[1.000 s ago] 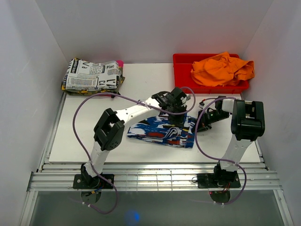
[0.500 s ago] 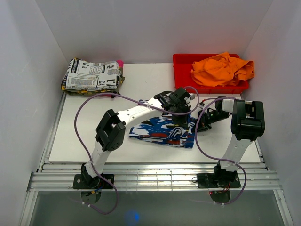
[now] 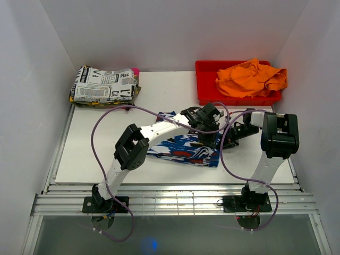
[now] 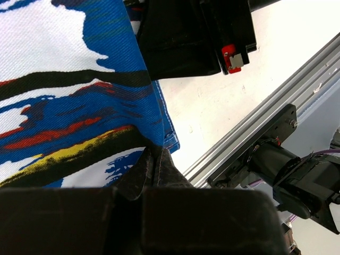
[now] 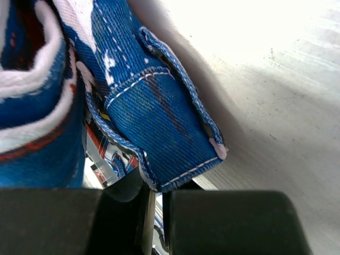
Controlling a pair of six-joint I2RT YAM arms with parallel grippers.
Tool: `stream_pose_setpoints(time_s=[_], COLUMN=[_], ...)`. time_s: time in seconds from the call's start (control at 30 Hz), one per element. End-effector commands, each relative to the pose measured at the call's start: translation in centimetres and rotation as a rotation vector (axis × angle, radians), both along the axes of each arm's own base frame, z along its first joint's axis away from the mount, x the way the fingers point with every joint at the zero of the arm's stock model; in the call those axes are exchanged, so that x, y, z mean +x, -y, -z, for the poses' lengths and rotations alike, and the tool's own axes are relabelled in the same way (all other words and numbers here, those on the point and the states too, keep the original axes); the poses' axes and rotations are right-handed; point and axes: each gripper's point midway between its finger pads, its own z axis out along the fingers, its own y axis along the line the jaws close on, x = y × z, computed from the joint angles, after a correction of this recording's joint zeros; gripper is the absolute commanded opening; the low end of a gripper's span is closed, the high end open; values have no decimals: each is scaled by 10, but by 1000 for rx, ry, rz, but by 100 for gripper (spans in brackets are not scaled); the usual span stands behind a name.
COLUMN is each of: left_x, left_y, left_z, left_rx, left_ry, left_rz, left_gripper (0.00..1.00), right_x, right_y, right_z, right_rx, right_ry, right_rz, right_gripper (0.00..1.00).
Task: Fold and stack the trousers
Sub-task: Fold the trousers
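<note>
The trousers (image 3: 183,147), royal blue with white streaks and red, black and yellow patches, lie folded at the table's middle. My left gripper (image 3: 210,136) is over their right part. In the left wrist view it (image 4: 151,166) is shut on a pinch of the trousers (image 4: 74,101) near their hemmed corner. My right gripper (image 3: 228,139) sits at the trousers' right edge. In the right wrist view it (image 5: 154,188) is shut on a stitched blue edge of the trousers (image 5: 154,117), with the cloth bunched above it.
A folded newspaper-print cloth (image 3: 103,85) lies at the back left. A red bin (image 3: 206,96) with orange cloth (image 3: 251,77) stands at the back right. Aluminium rails (image 3: 170,199) run along the near edge. White walls enclose the table.
My left gripper has moved right and a little nearer, onto the trousers' right edge. The cloth has shifted with it, and a blue strip now shows behind the left arm. The right arm has stayed still.
</note>
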Motion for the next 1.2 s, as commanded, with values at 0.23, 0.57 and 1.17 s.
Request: stream_pose_setpoints(time_s=[0.23, 0.57, 1.17], left_x=[-25, -29, 40], left_y=[46, 49, -75], left_z=[-30, -12, -94], left_rx=[-149, -138, -261], left_ry=[-13, -52, 74], left_rz=[74, 79, 80], left_gripper=[0, 46, 95], right_x=[1, 8, 50], right_y=[-5, 1, 64], right_z=[5, 7, -103], right_rx=[18, -16, -80], right_ry=[-2, 7, 236], right_rz=[-1, -17, -86], right_gripper=[8, 13, 60])
